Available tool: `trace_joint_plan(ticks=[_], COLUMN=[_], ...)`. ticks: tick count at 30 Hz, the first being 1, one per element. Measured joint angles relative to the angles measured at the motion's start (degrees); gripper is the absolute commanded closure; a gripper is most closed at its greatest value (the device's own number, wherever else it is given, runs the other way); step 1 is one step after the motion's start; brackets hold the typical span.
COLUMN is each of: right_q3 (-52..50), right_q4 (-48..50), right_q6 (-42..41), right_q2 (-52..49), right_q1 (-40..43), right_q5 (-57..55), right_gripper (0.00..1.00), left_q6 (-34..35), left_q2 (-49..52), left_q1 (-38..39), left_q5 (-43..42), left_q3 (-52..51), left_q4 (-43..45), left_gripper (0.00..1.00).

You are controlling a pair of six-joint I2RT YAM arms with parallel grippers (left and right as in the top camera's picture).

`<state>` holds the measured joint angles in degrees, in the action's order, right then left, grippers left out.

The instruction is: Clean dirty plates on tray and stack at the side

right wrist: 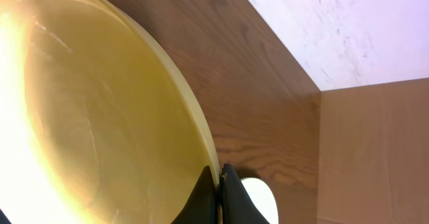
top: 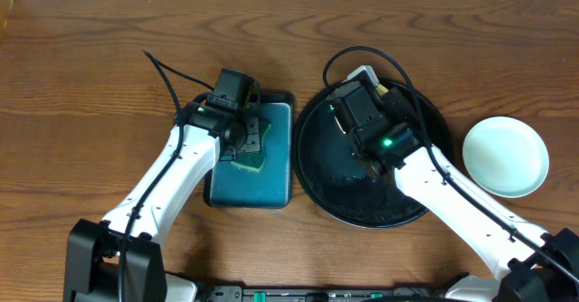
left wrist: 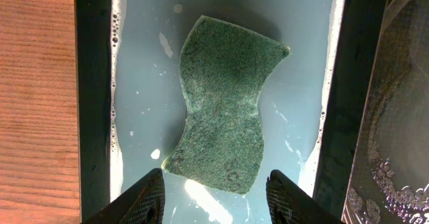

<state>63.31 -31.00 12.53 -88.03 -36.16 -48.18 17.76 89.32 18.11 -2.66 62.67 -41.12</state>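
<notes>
My right gripper (right wrist: pixel 220 174) is shut on the rim of the pale yellow plate (right wrist: pixel 87 117), which it holds tilted over the black tray (top: pixel 312 171). In the overhead view the right gripper (top: pixel 364 103) hides that plate. A mint-white plate (top: pixel 505 155) lies on the table right of the tray and also shows in the right wrist view (right wrist: pixel 260 198). I cannot tell whether a second plate lies under it. My left gripper (left wrist: pixel 216 177) is open and empty just above a green sponge (left wrist: pixel 224 103).
The sponge (top: pixel 251 153) lies in a rectangular teal tray (top: pixel 276 189) of soapy water (left wrist: pixel 144 83), left of the black tray. The black tray's wet surface (left wrist: pixel 402 117) shows beside it. Bare wooden table (top: pixel 81 85) surrounds both.
</notes>
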Motion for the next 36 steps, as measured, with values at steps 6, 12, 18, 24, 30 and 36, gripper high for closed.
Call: trace_joint_plan(ticks=[6, 12, 18, 24, 30, 36], right_q3=[0.0, 0.0, 0.0, 0.0, 0.0, 0.0], right_q4=[0.0, 1.3, 2.1, 7.6, 11.8, 12.3], right_q6=[0.1, 3.4, 17.5, 29.2, 32.6, 35.3], right_q2=[0.0, 0.0, 0.0, 0.0, 0.0, 0.0], right_q1=[0.0, 0.0, -0.2, -0.5, -0.5, -0.5], right_q5=[-0.3, -0.5, -0.2, -1.5, -3.0, -4.1], right_gripper=[0.99, 0.99, 0.99, 0.99, 0.99, 0.99], left_q6=[0.0, 0.0, 0.0, 0.0, 0.0, 0.0], left_q2=[0.0, 0.0, 0.0, 0.0, 0.0, 0.0], left_q1=[0.0, 0.0, 0.0, 0.0, 0.0, 0.0], left_q5=[0.0, 0.0, 0.0, 0.0, 0.0, 0.0], left_q3=[0.0, 0.0, 0.0, 0.0, 0.0, 0.0], left_q4=[0.0, 0.0, 0.0, 0.0, 0.0, 0.0], left_gripper=[0.5, 0.5, 0.5, 0.5, 0.5, 0.5])
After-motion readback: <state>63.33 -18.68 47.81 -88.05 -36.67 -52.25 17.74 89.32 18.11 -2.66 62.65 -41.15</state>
